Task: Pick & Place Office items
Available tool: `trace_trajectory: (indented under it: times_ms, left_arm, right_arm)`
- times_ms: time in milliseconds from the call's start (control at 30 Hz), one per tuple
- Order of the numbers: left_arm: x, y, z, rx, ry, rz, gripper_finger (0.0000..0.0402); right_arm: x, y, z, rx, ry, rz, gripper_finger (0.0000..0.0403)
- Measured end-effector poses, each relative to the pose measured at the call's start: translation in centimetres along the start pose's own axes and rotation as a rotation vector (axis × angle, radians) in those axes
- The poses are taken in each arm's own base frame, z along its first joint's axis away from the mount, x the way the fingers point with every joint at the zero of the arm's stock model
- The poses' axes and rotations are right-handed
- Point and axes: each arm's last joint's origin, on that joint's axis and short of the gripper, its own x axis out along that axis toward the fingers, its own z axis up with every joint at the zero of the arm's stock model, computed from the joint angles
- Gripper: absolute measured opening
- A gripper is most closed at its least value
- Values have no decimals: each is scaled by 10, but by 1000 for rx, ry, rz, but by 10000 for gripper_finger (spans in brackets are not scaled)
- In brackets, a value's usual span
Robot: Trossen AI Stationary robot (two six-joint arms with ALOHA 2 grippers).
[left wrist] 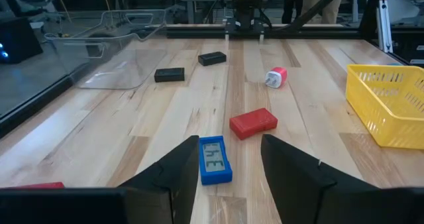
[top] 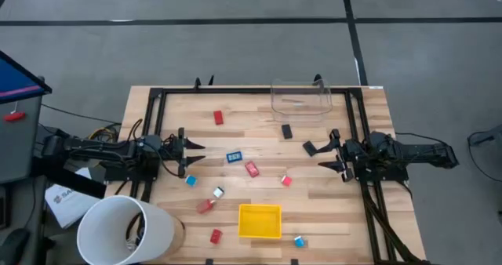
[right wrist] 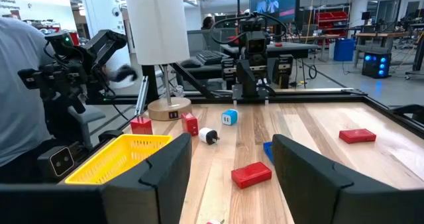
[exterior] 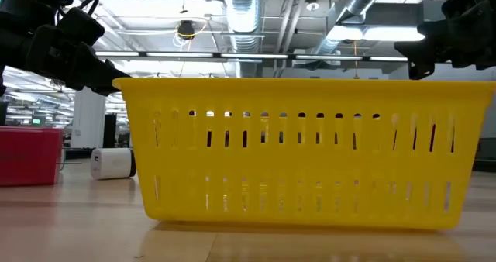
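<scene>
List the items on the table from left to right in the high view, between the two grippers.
left gripper → blue-and-white piece → red block → small red-and-white piece → black piece → right gripper

office items (top: 252, 168): small red, black, blue pieces | scattered flat across table

Pale smooth wooden table (top: 329, 210), slotted yellow plastic tray (top: 260, 221)
</scene>
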Motion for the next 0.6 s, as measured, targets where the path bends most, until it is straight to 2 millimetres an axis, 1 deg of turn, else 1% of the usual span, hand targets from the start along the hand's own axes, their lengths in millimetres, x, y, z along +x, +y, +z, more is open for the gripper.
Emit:
trace_trajectory:
  times_ms: [500, 600]
  left_arm:
    - [0, 0, 0, 0, 1, 0, 158]
    - [0, 0, 0, 0, 0, 0, 158]
  right_arm:
    - [0, 0, 0, -1, 0, 0, 203]
    - [0, -1, 3, -79, -33, -12, 203]
